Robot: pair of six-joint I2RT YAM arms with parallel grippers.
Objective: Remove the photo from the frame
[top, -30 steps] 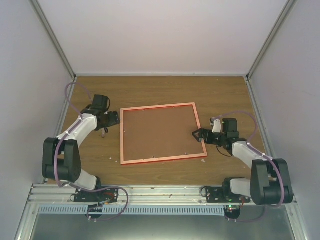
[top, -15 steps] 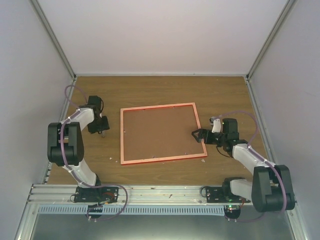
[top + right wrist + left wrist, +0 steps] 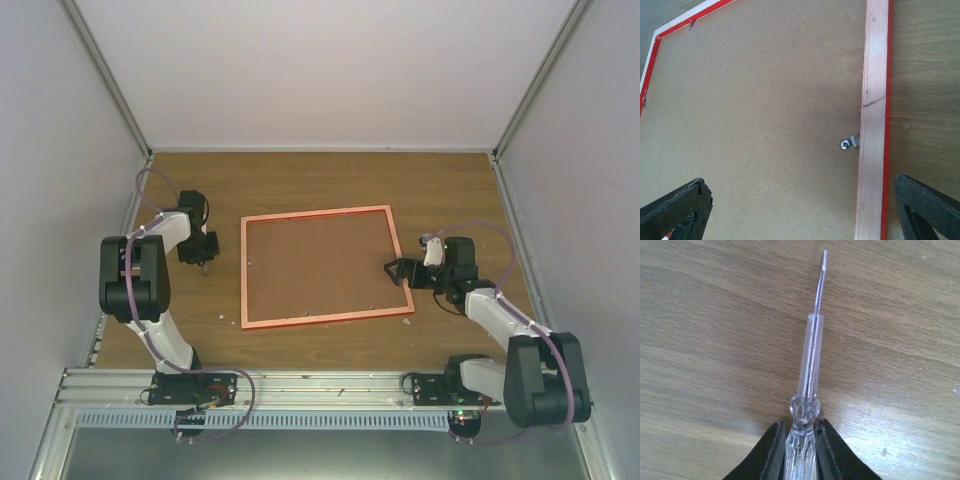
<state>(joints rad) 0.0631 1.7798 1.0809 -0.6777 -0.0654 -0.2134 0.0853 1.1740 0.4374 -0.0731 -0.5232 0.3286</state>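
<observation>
Thin bright-red rectangular picture frame (image 3: 316, 213), lying flat and face down on wooden tabletop (image 3: 300, 180), brown board back (image 3: 320, 265) uppermost, seated within its rails, small metal clip (image 3: 850, 144) on one rail overlapping the board

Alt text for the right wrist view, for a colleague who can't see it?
The frame lies face down on the wooden table, its brown backing board filling most of the view. A metal clip reaches from the right-hand rail onto the board. The black fingers of the open right gripper show at the bottom corners.
</observation>
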